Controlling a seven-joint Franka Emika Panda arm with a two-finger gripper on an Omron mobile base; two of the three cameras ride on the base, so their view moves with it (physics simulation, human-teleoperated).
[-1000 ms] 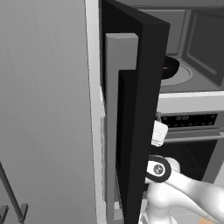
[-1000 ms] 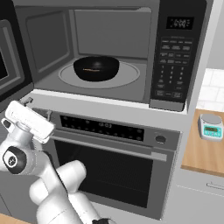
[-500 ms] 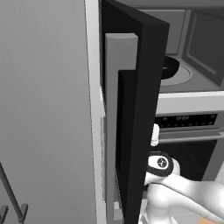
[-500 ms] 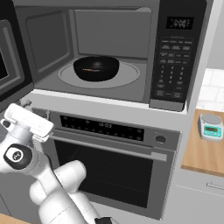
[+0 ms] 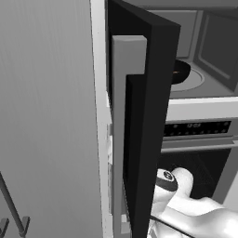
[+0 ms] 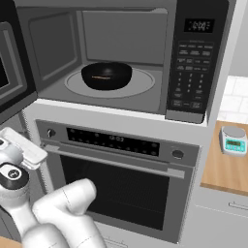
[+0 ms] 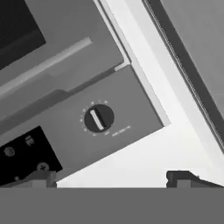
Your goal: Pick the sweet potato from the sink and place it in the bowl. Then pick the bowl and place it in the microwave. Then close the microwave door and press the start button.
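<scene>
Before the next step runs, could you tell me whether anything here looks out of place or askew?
Nothing stands out. The bowl sits level on the turntable inside the microwave, and the microwave door stands open, not yet closed.

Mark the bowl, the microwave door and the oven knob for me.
bowl (image 6: 106, 76), right base view, on its dark outer wall.
microwave door (image 5: 153, 116), left base view, on its black outer edge.
oven knob (image 7: 98, 118), hand view, on the dial's centre.

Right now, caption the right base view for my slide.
Black bowl sits on the turntable inside the open microwave, door swung left.
</scene>
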